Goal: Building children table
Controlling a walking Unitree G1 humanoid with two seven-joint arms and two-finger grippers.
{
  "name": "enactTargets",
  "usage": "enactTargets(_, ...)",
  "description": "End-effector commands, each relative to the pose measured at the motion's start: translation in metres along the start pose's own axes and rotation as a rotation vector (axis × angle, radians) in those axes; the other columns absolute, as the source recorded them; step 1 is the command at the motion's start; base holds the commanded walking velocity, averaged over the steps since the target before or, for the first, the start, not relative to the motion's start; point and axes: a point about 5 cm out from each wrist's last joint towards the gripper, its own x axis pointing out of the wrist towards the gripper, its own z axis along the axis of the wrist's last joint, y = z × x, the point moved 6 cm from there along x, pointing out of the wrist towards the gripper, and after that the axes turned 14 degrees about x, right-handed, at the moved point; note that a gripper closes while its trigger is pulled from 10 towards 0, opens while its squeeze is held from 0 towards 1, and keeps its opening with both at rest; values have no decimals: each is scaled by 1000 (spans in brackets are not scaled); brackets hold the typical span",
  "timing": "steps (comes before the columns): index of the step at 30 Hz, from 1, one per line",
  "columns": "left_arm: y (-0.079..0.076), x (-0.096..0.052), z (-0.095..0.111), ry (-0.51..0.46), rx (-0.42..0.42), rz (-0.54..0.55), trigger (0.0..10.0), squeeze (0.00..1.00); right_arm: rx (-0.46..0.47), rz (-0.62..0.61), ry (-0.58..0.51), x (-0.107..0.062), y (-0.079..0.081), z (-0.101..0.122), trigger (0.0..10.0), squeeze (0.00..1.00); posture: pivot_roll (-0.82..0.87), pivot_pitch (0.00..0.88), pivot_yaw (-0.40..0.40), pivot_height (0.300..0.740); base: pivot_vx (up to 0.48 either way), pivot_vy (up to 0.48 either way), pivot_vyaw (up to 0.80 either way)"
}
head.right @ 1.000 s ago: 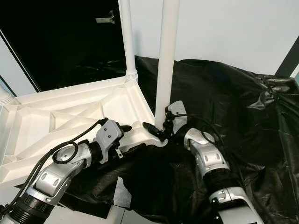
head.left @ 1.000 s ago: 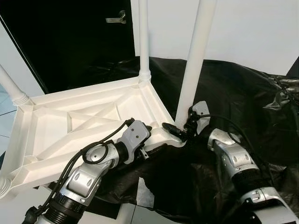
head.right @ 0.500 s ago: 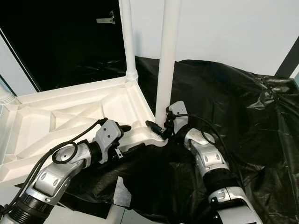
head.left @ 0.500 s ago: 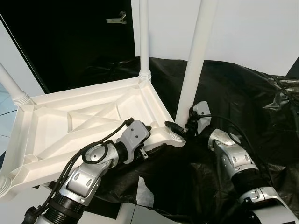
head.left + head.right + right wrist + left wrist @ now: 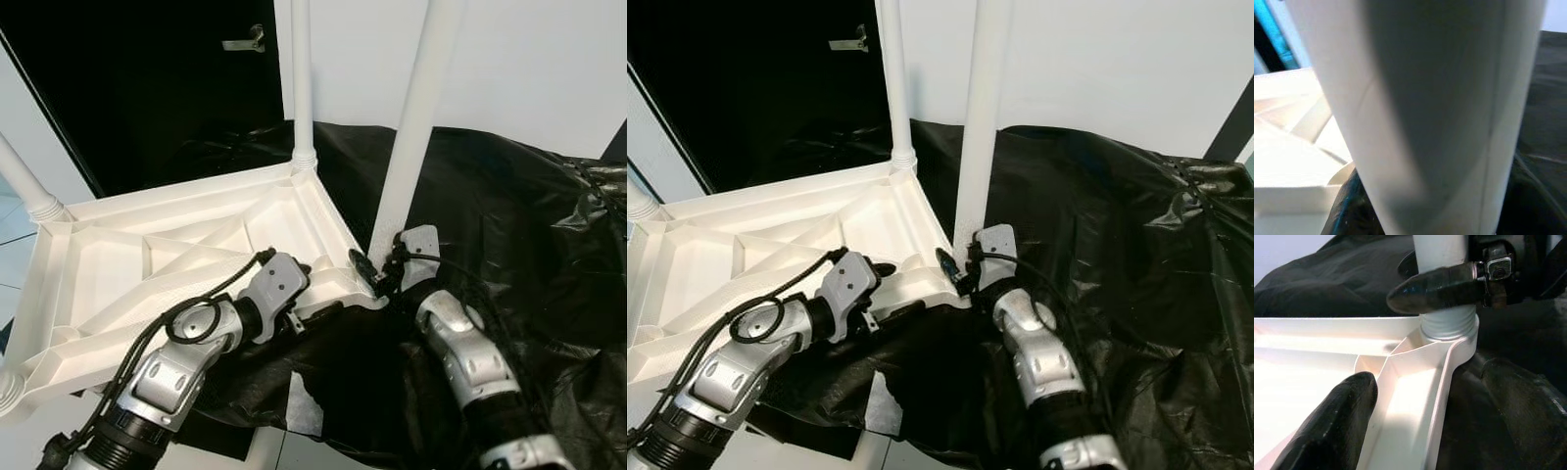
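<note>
- Since the earlier frames, the right arm has swung inward, its forearm now nearer the middle of the head views, while the right gripper [image 5: 377, 277] stays clamped at the base of the near leg.
- Right gripper's fingers [image 5: 1437, 289] are closed on the white round plastic table leg [image 5: 411, 137] just above its threaded collar, one on each side.
- That leg stands nearly upright in the near corner socket of the white ribbed plastic tabletop [image 5: 147, 264], which lies upside down.
- Left gripper [image 5: 312, 311] straddles the tabletop's near edge rail beside that corner; its fingers [image 5: 1334, 423] are spread apart, one inside the rail, one outside over the sheet. Whether they press on the rail cannot be told.
- Second white leg [image 5: 302, 83] stands in the far corner; a third [image 5: 24, 186] rises at the left corner.
- Crumpled black plastic sheet [image 5: 509, 215] lies beneath and to the right of the tabletop.
- White wall [image 5: 529, 59] stands behind; a dark doorway [image 5: 147, 78] opens at the left.
</note>
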Motion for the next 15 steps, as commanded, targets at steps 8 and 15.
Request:
enactTargets(8, 4, -1, 9, -23, 36, -50, 10000, 0, 0, -128, 5, -5, -3, -5, 10000, 0, 11, 0, 18, 740, 0, 0, 0)
enactTargets(15, 8, 0, 9, -22, 32, -30, 10000, 0, 14, -230, -17, -13, -9, -4, 10000, 0, 21, 0, 8, 740, 0, 0, 0)
